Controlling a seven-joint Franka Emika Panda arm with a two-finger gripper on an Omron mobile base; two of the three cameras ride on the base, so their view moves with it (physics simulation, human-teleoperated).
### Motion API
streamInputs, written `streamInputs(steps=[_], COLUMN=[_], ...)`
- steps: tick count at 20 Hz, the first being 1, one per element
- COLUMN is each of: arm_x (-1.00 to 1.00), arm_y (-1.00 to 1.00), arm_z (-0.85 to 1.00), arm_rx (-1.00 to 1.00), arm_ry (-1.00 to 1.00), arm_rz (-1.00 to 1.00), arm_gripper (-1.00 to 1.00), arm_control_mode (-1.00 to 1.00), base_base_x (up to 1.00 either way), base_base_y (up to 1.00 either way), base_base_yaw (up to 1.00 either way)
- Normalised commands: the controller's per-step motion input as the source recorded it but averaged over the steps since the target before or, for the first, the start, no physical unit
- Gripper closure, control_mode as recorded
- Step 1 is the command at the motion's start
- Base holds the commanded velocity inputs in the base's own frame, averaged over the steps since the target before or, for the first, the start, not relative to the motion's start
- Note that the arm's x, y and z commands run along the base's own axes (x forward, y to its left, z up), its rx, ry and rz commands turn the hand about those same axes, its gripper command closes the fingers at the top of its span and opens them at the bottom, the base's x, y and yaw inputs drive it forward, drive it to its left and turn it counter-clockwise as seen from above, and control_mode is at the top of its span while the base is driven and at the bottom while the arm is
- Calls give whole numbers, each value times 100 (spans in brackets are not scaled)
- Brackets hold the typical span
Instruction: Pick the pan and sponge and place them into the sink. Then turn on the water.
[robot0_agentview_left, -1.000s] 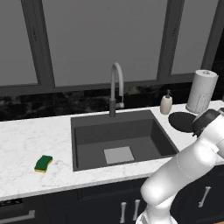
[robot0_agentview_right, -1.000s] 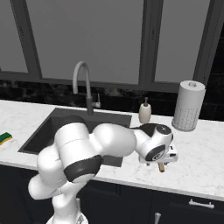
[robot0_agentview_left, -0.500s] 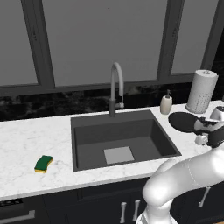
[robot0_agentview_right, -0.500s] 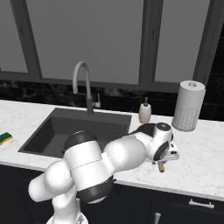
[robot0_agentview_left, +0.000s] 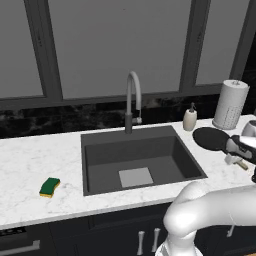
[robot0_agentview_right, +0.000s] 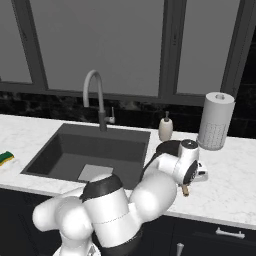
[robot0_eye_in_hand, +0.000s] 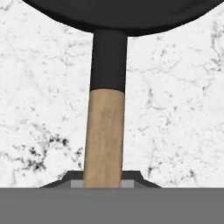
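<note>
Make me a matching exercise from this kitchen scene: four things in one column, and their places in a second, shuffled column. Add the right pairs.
Things:
1. sponge
2. pan
3. paper towel roll
4. soap dispenser

Places:
A. upright at the counter's far right, by the wall
B. on the counter right of the sink, its handle in the shut gripper
C. on the counter left of the sink
D. just right of the sink's right rear corner

Pairs: 1-C, 2-B, 3-A, 4-D
</note>
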Motion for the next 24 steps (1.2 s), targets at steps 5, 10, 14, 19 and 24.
streamInputs(steps=[5, 10, 14, 19, 24], arm_x=[0, -6, -43, -76, -68], arm_y=[7, 18, 0, -1, 2], arm_z=[25, 51, 57, 38, 35], arm_rx=[0, 2, 8, 3, 1], arm_ry=[-9, -7, 1, 0, 0], arm_rz=[-2, -1, -1, 8, 28], arm_gripper=[100, 100, 100, 100, 100], arm_control_mode=[-100, -100, -100, -100, -100], base_base_x=[0, 0, 0, 0, 0], base_base_y=[0, 0, 0, 0, 0], base_base_yaw=[0, 0, 0, 0, 0])
